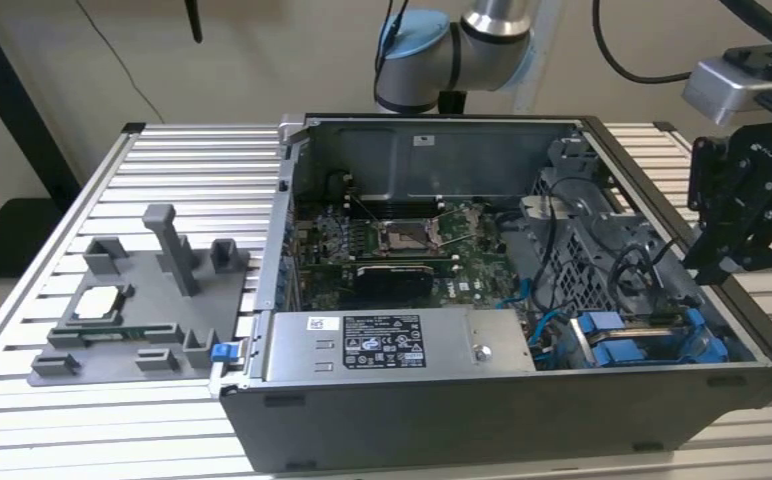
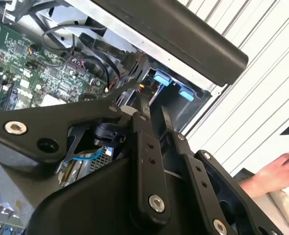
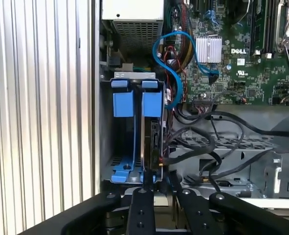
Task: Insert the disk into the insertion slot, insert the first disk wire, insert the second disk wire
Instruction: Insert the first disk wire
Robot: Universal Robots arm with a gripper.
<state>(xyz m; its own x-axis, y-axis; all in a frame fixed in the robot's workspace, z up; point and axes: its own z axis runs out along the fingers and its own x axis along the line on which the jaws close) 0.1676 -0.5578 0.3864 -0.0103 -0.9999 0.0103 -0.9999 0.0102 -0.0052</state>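
Disk point(image 3: 152, 142): one, seated in insertion slot point(image 3: 134, 76) | blue tabs point(image 3: 123, 104): two | hand point(image 3: 158, 185): empty

The disk point(image 3: 152, 139) sits in the insertion slot point(image 3: 130, 147), straight ahead of my tool point(image 3: 156, 180), with the surface point(image 3: 36, 122) alongside.

Exterior view: high, looking down on open case point(image 1: 400, 420), drive cage point(image 1: 600, 260) at 3 o'clock. Both wrist views close above that cage, sharing motherboard point(image 3: 242, 49).

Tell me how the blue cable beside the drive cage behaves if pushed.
The blue cable arcs in a free loop, so it probably bends easily and springs back. It looks thin, so likely light. One end reaches the motherboard; hard pushes might strain it.
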